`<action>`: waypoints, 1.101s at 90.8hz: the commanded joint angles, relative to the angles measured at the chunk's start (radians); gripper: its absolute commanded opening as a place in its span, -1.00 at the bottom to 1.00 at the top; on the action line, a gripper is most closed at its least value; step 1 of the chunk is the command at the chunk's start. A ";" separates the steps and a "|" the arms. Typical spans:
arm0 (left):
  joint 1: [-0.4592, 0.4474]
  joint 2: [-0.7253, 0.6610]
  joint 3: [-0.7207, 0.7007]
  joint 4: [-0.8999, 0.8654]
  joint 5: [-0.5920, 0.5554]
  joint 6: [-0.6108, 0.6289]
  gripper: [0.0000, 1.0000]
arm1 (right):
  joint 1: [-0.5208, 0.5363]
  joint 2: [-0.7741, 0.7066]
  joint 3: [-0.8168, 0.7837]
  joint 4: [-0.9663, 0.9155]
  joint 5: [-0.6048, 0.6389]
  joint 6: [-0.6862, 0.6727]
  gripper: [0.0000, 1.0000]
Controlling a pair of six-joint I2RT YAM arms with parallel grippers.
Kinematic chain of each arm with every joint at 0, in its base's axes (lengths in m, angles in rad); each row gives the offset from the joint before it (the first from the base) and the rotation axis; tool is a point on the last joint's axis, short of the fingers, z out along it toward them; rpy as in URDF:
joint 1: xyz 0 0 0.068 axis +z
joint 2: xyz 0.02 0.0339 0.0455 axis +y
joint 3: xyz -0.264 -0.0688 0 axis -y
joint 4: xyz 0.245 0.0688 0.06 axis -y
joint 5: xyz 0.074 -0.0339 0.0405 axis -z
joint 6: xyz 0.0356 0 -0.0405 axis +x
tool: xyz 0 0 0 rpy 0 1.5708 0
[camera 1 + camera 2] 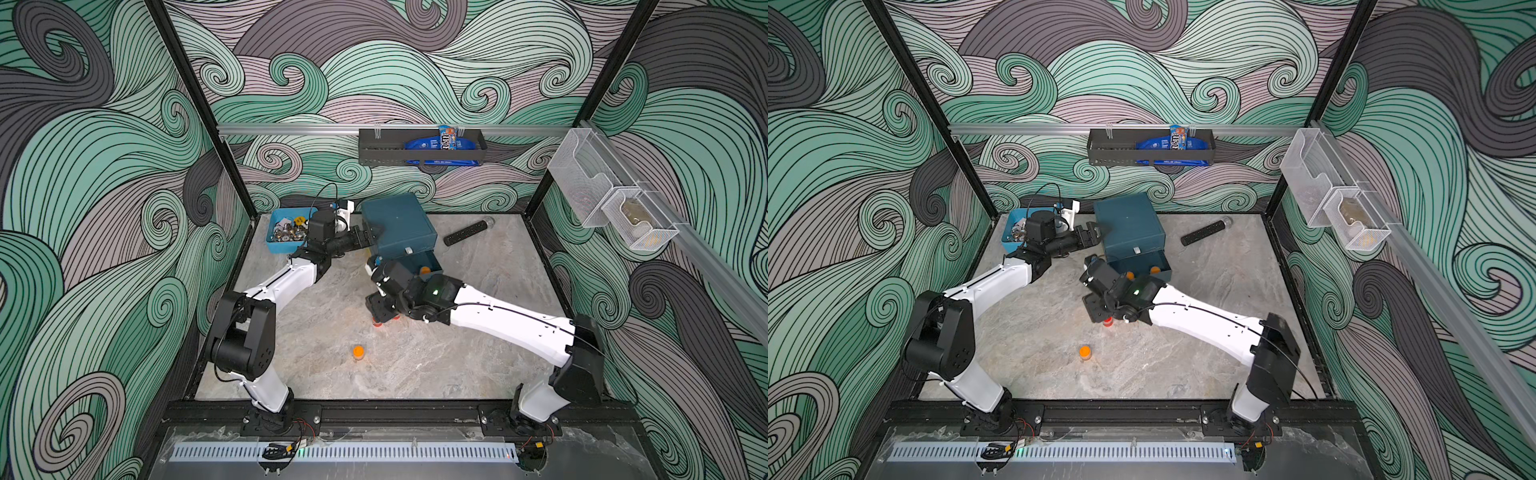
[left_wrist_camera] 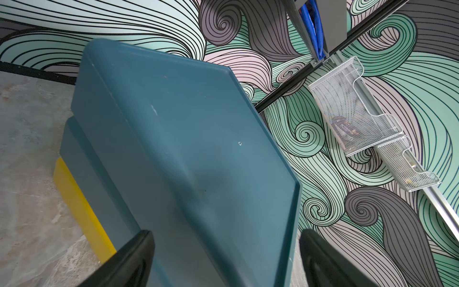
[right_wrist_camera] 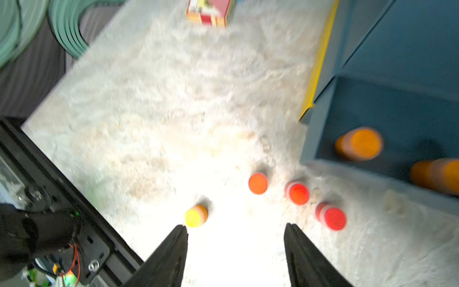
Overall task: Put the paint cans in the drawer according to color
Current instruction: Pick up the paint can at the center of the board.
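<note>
Marble surface [image 1: 436, 365]: the drawer [image 1: 397, 224] stands at the back, its bottom tray [image 1: 1142, 264] out and holding two orange cans [image 3: 360, 143]. Only the right wrist view shows all three red cans [image 3: 297, 193], near the parted, empty right jaws. The left jaws are spread, straddling the drawer.

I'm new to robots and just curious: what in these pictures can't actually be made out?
Red paint cans: top views, mostly under the right arm.
Shut drawers' contents: every view, behind the chest walls.
Blue bin contents: top views, too small.
Red-yellow box: right wrist view, blurred, cut off.
</note>
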 commanded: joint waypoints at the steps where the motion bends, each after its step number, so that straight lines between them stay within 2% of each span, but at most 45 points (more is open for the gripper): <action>1: 0.005 -0.037 -0.008 0.023 0.010 0.001 0.89 | 0.045 0.013 -0.056 0.090 -0.032 0.087 0.31; 32: 0.004 -0.040 -0.009 0.025 0.010 0.001 0.89 | 0.120 0.133 -0.064 0.133 -0.043 0.117 0.34; 100: 0.006 -0.036 -0.010 0.023 0.009 0.003 0.88 | 0.153 0.332 -0.001 0.132 -0.048 0.093 0.31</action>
